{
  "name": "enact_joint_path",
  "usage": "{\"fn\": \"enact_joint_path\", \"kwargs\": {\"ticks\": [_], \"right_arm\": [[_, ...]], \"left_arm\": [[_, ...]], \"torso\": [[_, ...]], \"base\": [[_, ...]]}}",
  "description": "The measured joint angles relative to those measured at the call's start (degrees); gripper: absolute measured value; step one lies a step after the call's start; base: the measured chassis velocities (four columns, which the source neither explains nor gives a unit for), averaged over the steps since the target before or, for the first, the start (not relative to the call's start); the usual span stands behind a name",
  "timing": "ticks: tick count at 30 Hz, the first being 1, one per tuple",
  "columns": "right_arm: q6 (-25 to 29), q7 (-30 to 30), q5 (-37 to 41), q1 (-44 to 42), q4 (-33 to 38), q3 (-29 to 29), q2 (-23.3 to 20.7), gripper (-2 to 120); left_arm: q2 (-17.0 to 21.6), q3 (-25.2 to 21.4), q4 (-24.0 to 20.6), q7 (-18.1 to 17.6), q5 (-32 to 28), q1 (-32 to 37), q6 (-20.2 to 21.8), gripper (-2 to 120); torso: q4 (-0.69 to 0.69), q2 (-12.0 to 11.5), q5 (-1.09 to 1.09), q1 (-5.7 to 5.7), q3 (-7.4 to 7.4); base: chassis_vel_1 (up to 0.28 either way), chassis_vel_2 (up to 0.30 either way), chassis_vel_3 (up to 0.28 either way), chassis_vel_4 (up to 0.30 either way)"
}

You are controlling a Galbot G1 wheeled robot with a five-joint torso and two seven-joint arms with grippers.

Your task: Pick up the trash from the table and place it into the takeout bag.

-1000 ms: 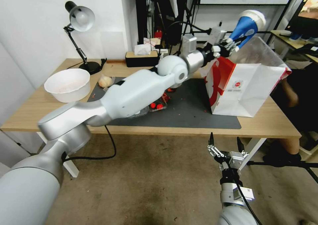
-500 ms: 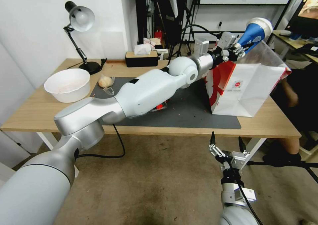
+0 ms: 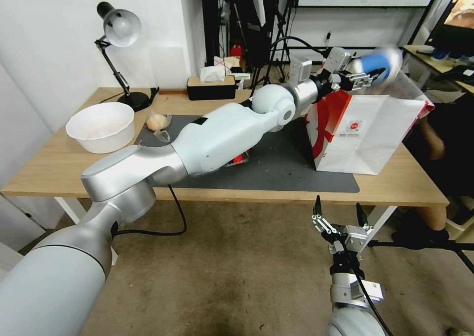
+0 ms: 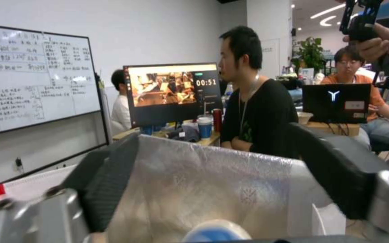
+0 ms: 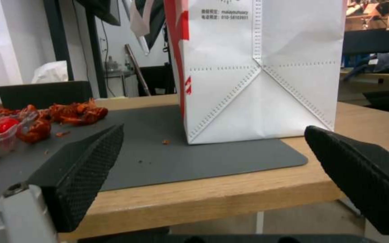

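Since half a second ago the blue cup (image 3: pixel 377 64) has gone from upright-tilted in my left tool (image 3: pixel 363 76) to a blurred shape lying sideways over the mouth of the takeout bag (image 3: pixel 368 131), so I judge that it is dropping free. My left tool hangs above the bag's open top with its fingers (image 4: pixel 106 182) spread wide and nothing between them; from the left wrist I look down past them at the silvery foil lining (image 4: pixel 203 189), with the cup's white lid and blue body (image 4: pixel 217 233) at the near edge. To my mind this piece of trash is as good as delivered, if it falls inside and does not catch the rim.

My right tool (image 3: pixel 338 217) waits low in front of the surface (image 3: pixel 405 185), wide open and empty, facing the bag's side. On the surface the white bowl (image 3: pixel 101 126), a small clear bag (image 3: pixel 158 122) and red food scraps (image 5: pixel 64 113) on the dark mat (image 3: pixel 291 170) are left to collect.
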Motion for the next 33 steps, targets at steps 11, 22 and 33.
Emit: {"fn": "enact_joint_path", "kwargs": {"ticks": [11, 22, 33], "right_arm": [[-0.05, 0.02, 0.0, -0.45, 0.46, 0.02, 0.18, 100], [-0.57, -0.02, -0.21, -0.08, 0.51, -0.28, -0.03, 100], [-0.71, -0.04, -0.27, 0.1, 0.14, -0.41, -0.17, 100]], "left_arm": [[3.78, -1.28, -3.48, -1.62, -0.12, 0.56, 0.01, 100], [16.37, -5.88, -12.79, -2.8, -0.33, 5.21, 0.16, 100], [26.86, -13.1, -23.42, -5.92, 1.84, 16.22, 0.32, 100]], "torso": [[-0.01, 0.0, 0.0, 0.0, 0.0], [0.01, 0.0, -0.03, 0.0, 0.0], [-0.01, 0.0, 0.0, 0.0, -0.01]], "base": [[0.0, 0.0, 0.0, 0.0], [0.0, 0.0, 0.0, 0.0], [0.0, 0.0, 0.0, 0.0]]}}
